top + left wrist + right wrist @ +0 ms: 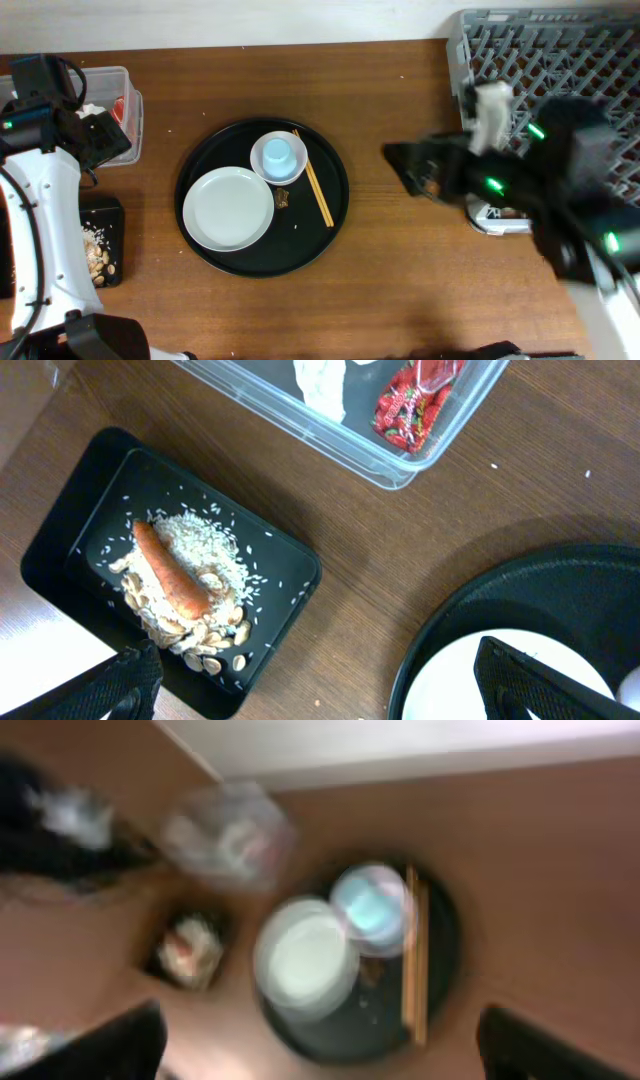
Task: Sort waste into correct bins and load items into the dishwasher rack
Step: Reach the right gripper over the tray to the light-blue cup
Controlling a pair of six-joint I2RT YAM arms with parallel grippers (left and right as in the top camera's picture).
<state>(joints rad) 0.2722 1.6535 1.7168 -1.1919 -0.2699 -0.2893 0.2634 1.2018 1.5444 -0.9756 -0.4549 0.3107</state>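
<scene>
Overhead: white plate (228,207), blue cup (279,156) & chopsticks (318,190) on round tray (312,236); rack (560,40) top right. L wrist: carrot (170,572) on rice scraps (212,548) in black bin (90,510); tissue (320,385) & red wrapper (410,405) in clear tub (395,470). L gripper (318,670) spread, empty; R gripper (320,1040), view blurred, also spread, nothing between

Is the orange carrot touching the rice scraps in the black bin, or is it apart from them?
Touching. The left wrist view shows the carrot lying directly on the rice pile in the black bin, with no gap.
</scene>
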